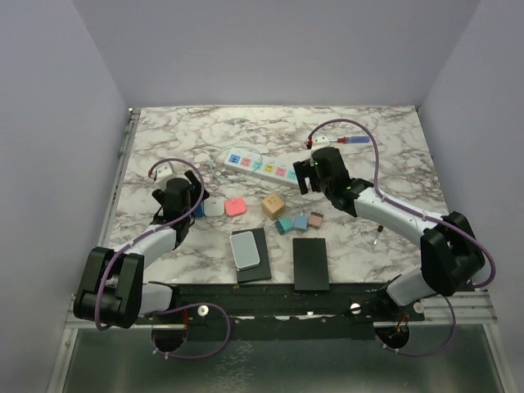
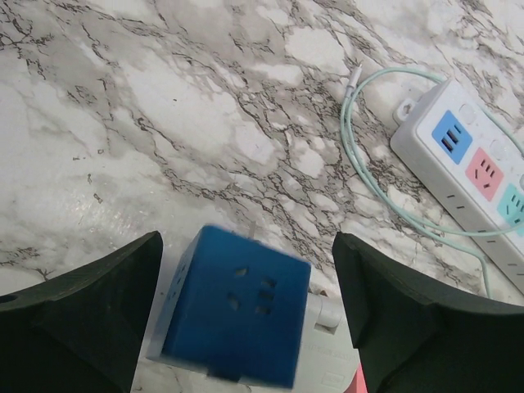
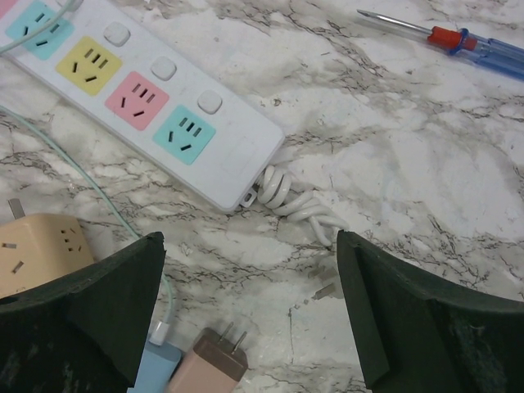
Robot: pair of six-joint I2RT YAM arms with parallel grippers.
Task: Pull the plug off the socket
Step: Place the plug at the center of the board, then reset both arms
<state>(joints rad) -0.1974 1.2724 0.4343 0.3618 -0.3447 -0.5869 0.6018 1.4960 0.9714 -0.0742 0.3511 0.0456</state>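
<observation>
The white socket strip (image 1: 255,166) lies across the middle of the table, with pastel outlet faces and a coiled white cord (image 3: 299,201) at its right end. Its right end shows in the right wrist view (image 3: 139,98) and its left end in the left wrist view (image 2: 475,172); no plug sits in the visible outlets. A blue cube plug (image 2: 233,307) lies blurred between my left gripper's (image 2: 246,311) open fingers, partly over a white block (image 2: 360,356). My left gripper (image 1: 196,201) hovers over it. My right gripper (image 3: 250,319) is open and empty, just off the strip's right end (image 1: 306,178).
A mint cable (image 2: 360,164) loops beside the strip. A beige cube adapter (image 3: 37,254), a light blue adapter (image 3: 160,368) and a brown-pink plug (image 3: 209,364) lie near my right gripper. A screwdriver (image 3: 458,42) lies beyond. Two black pads (image 1: 310,264) sit at the front.
</observation>
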